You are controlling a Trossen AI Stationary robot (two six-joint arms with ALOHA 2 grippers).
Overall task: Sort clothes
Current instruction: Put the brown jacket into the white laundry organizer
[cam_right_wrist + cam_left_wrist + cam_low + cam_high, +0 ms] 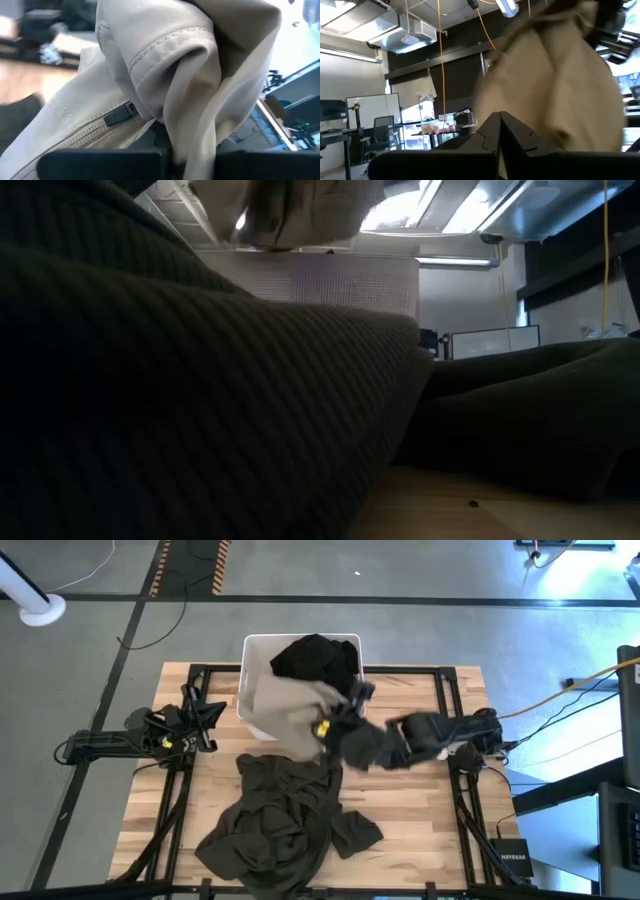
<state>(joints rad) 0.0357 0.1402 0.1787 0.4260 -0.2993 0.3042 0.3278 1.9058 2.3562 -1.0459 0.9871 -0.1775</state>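
Note:
A beige-khaki garment (290,700) is lifted over the near wall of the white bin (255,645). It also shows in the low view (300,210) and the left wrist view (560,75). My right gripper (335,728) is shut on it at its right side. A black garment (315,658) lies in the bin. A dark olive-green garment (285,825) lies spread on the table in front of the bin and fills the low view (200,380). My left gripper (205,715) waits shut and empty at the table's left. Pink and navy garments are out of view. My right gripper pinches a bunched fold of the beige-khaki garment (170,100), several layers, with a stitched seam and a zip (120,115) beside it. The cloth covers the fingertips. The arm comes in level from the table's right. The garment hangs slack below the hold, over the bin's near wall.
The wooden table (430,830) has bare board at its right and near left. The black frame rails (455,690) run along both sides. The olive-green garment lies right in front of the low camera.

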